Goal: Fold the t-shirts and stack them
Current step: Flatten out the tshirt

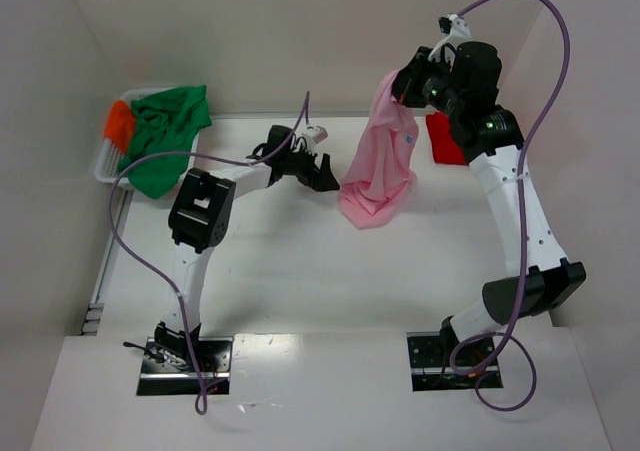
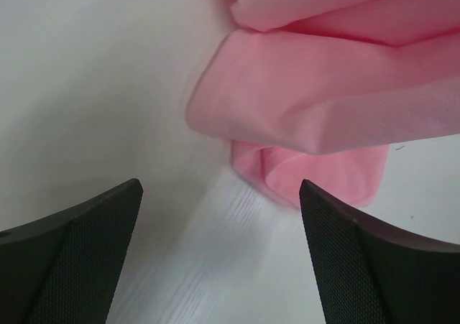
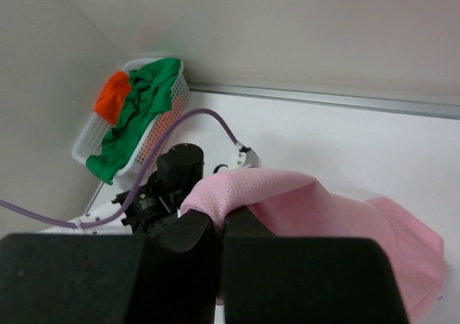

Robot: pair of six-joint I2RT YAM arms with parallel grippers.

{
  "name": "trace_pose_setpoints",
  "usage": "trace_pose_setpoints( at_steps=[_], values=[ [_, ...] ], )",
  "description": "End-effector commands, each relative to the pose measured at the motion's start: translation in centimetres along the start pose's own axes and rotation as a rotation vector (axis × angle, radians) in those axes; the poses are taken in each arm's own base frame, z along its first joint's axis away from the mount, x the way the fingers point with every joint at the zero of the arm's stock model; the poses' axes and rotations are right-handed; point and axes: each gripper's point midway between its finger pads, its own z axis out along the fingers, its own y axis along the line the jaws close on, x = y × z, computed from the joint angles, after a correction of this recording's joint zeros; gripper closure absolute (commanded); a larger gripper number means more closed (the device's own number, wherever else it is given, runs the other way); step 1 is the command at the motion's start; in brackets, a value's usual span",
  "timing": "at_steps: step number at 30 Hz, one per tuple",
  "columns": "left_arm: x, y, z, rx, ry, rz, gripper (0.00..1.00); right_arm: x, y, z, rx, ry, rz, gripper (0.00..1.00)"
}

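My right gripper [image 1: 398, 89] is shut on the light pink t-shirt [image 1: 380, 161] and holds it up, so the cloth hangs down with its bottom bunched on the table. In the right wrist view the pink cloth [image 3: 287, 195] is pinched between the closed fingers [image 3: 223, 227]. My left gripper [image 1: 328, 179] is open and empty, low over the table just left of the shirt's lower folds [image 2: 323, 101]. The green t-shirt [image 1: 165, 131] and the orange t-shirt [image 1: 119, 123] lie in a white basket [image 1: 104, 166] at the back left. The red t-shirt [image 1: 443, 139] lies behind my right arm.
White walls close in the table at the back and both sides. The basket [image 3: 88, 139] sits in the back left corner. Purple cables loop from both arms.
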Motion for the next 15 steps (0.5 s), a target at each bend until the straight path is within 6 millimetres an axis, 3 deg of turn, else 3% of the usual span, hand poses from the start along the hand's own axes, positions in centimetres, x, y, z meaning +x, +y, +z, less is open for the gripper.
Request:
trace_pose_setpoints(
  at_steps=[1, 7, 10, 15],
  values=[
    [-1.7, -1.0, 1.6, 0.037, -0.033, 0.149, 0.03, -2.4, 1.0, -0.1, -0.031, -0.050, -0.011, 1.00],
    [-3.2, -1.5, 3.0, 0.005, -0.064, 0.194, 0.03, -2.0, 1.2, 0.9, -0.062, -0.027, 0.000, 1.00],
    [-3.7, -0.4, 3.7, -0.065, -0.072, 0.165, 0.03, -2.1, 1.6, 1.1, -0.088, -0.026, -0.004, 1.00],
    [-4.5, -1.5, 5.5, -0.048, -0.070, 0.184, 0.03, -2.5, 2.4, 0.9, -0.124, -0.029, -0.001, 1.00]
  ],
)
